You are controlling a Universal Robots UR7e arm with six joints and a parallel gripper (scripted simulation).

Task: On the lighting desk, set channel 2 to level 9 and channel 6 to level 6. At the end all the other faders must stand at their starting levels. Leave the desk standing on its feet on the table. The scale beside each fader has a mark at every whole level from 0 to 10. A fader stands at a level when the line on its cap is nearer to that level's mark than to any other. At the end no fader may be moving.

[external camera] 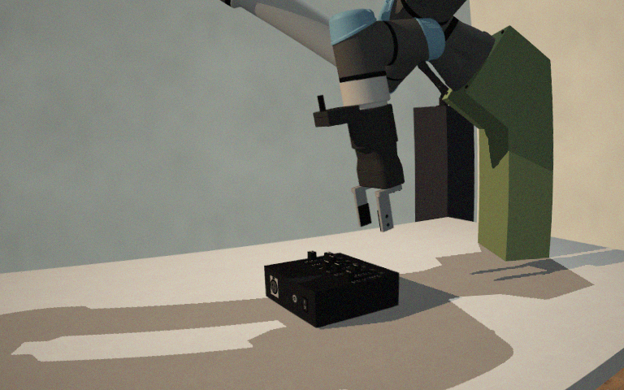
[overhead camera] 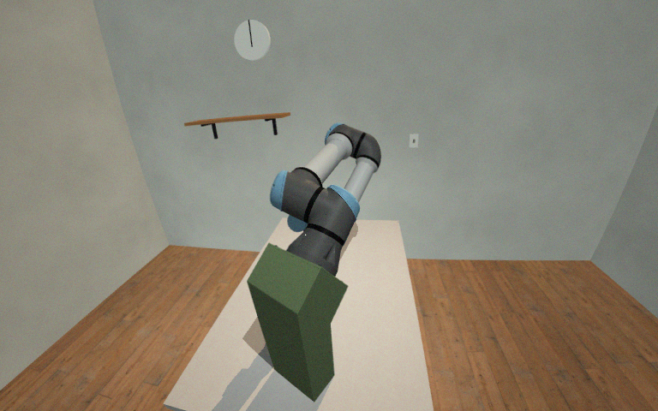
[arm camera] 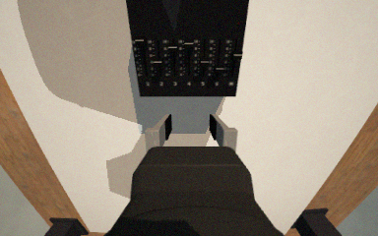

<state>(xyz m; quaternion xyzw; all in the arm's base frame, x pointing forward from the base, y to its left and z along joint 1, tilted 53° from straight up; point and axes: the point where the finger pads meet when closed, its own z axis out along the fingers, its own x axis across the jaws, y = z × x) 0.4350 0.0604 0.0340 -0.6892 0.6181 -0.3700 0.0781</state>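
Note:
The lighting desk (external camera: pixel 340 294) (arm camera: pixel 187 20) is a small black box standing flat on the white table (external camera: pixel 184 270) (arm camera: pixel 305 74). In the wrist view it has several numbered faders side by side. The channel 2 cap (arm camera: pixel 157 62) sits near the middle of its slot and the channel 6 cap (arm camera: pixel 220 69) sits lower, nearer the numbers. My gripper (external camera: pixel 372 214) (arm camera: pixel 190 122) is open and empty. It hangs well above the table, just off the desk's numbered edge and apart from it. In the top view the green block and the arm hide the desk and the gripper.
A tall green block (overhead camera: pixel 296 319) (external camera: pixel 515 184) stands on the table beside the arm. A dark upright block (external camera: pixel 444 161) stands behind the gripper. The table's long edges and the wooden floor (arm camera: pixel 20 147) show at both sides of the wrist view.

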